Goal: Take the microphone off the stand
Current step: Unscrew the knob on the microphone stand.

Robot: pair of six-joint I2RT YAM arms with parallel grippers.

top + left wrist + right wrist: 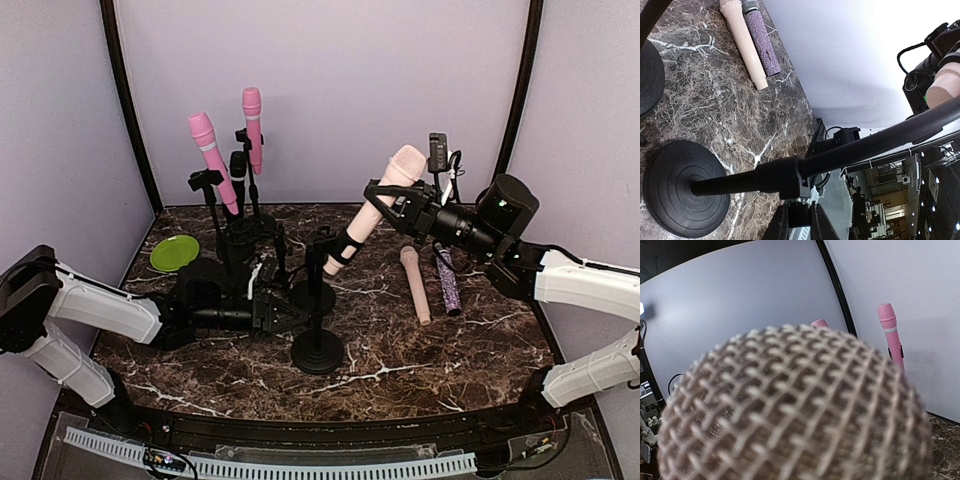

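Note:
A beige microphone (pixel 403 167) leans up to the right from the clip of a black stand (pixel 318 350) in the middle of the table. My right gripper (pixel 385 198) is shut on its upper body, just below the mesh head. That mesh head (pixel 790 405) fills the right wrist view and hides the fingers there. My left gripper (pixel 296 316) reaches in from the left, low on the stand. In the left wrist view the left gripper (pixel 800 216) is shut on a black knob under the pole (pixel 875 142), above the round base (pixel 685 195).
Two pink microphones (pixel 210 155) (pixel 252 125) stand in black stands at the back left, beside a green plate (pixel 174 252). A beige microphone (pixel 416 285) and a purple glitter one (pixel 447 280) lie on the marble table to the right. A second round base (pixel 647 70) sits close behind.

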